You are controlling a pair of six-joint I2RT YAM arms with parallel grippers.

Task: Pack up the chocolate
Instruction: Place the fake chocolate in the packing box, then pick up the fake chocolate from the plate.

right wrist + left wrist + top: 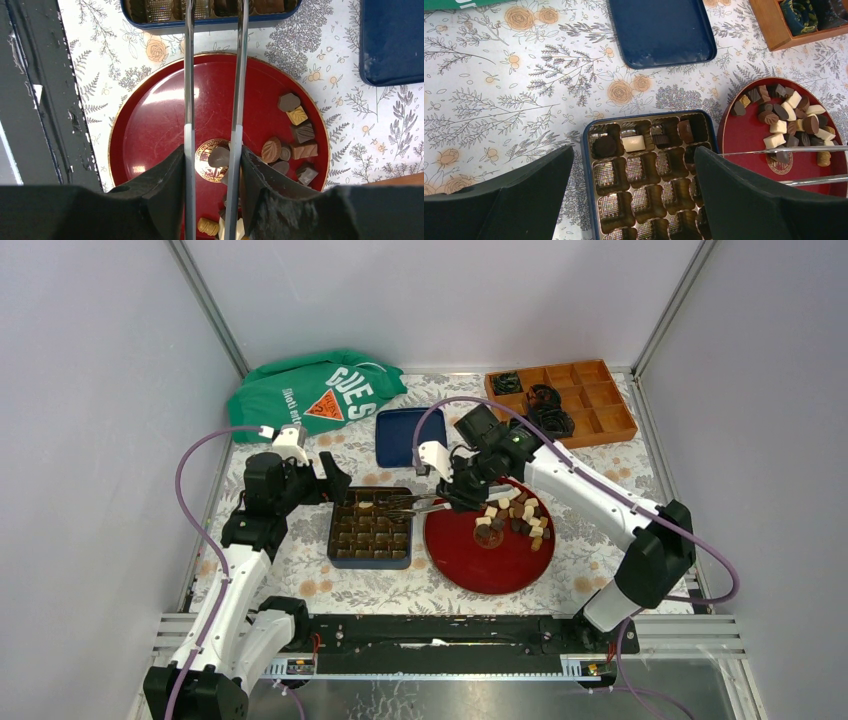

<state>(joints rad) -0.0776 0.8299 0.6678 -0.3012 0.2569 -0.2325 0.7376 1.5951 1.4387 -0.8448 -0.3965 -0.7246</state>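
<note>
Your right gripper (212, 156) is pinching the metal tongs (189, 75), whose tips are reaching off the left edge of the red plate (150, 115) over the partitioned box (587, 150) — whether they are carrying a piece I cannot tell — while your left gripper (634, 200) is hanging spread wide above that box. Most of the chocolate (780, 126) is lying heaped on the plate's far right part, with only a few pieces sitting in the box. Those long tongs are magnifying every wrist wobble, so a piece could be landing on a divider or slipping out left of the plate, and the tongs may be clipping your left finger.
</note>
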